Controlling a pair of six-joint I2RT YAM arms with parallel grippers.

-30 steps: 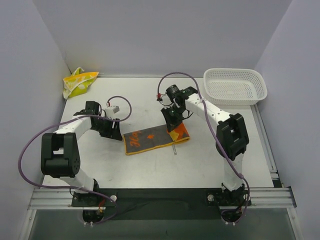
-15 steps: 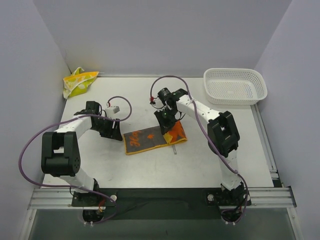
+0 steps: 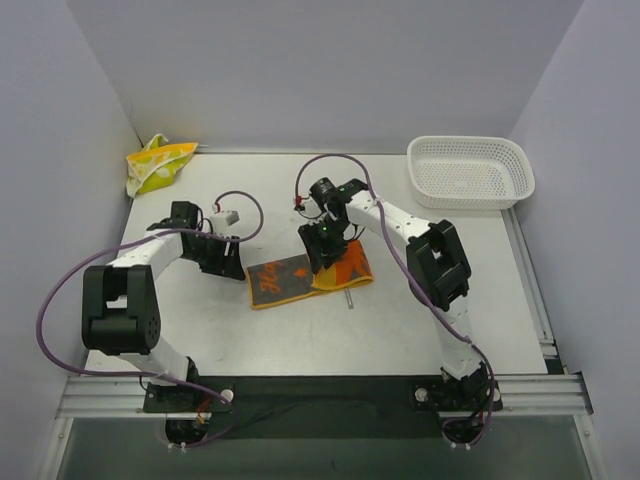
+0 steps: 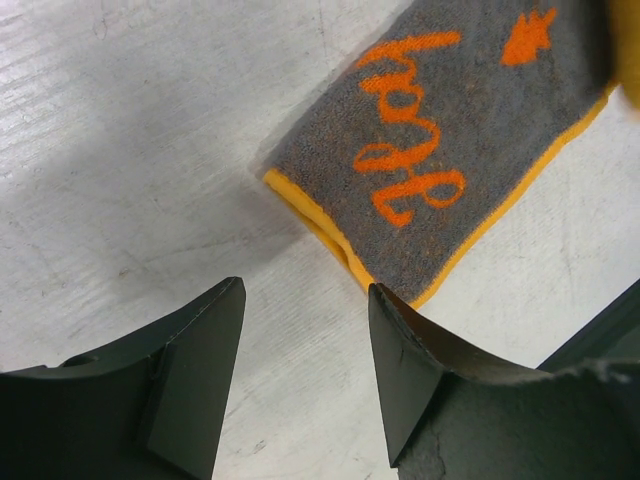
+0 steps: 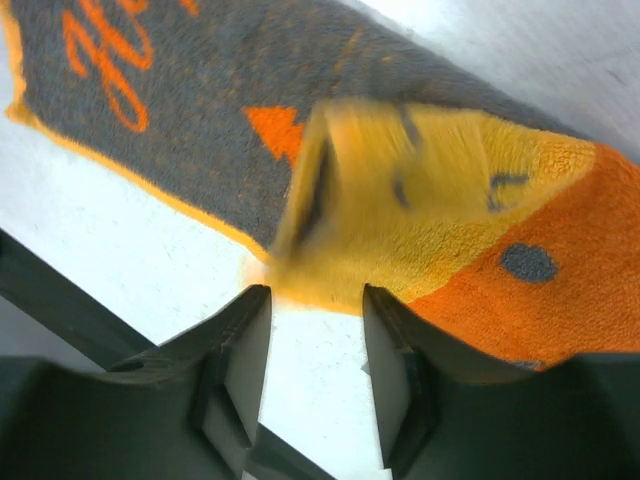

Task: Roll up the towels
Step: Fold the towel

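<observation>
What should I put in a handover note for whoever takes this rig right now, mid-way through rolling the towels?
The left gripper is open and empty, low over the table beside the left end of the orange towel.
The right gripper is open, with nothing between its fingers, at that towel's folded right end.
The orange towel lies mid-table, grey side up, with its right end turned over once; it is not a roll yet.
The yellow-green towel is crumpled in the far left corner, not started.
Left to do: finish rolling the orange towel, then fetch, flatten and roll the other.
</observation>
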